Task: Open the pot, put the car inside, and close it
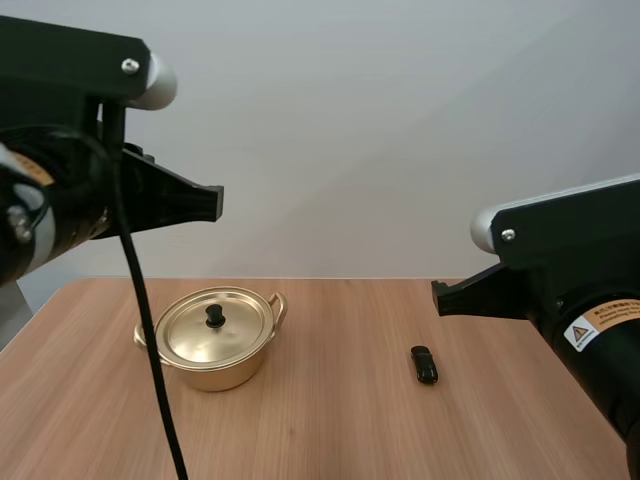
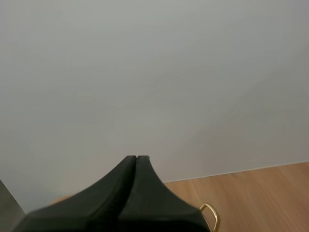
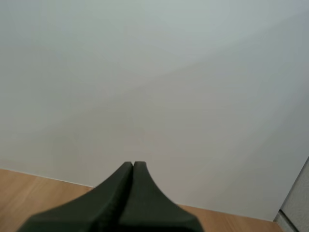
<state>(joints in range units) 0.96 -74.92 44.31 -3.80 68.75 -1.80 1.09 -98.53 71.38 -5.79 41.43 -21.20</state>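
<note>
The pot (image 1: 213, 345), lid (image 1: 214, 324) on, stands clear of the table's (image 1: 330, 430) far edge. The car (image 1: 424, 364) lies well to the pot's right, with bare wood between them. Its long axis runs near to far; which end is its nose I cannot tell. The left gripper (image 2: 136, 157) and the right gripper (image 3: 133, 163) are both pressed together, empty.

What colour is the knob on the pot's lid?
Black knob on a gold lid; clearest in the high view.
</note>
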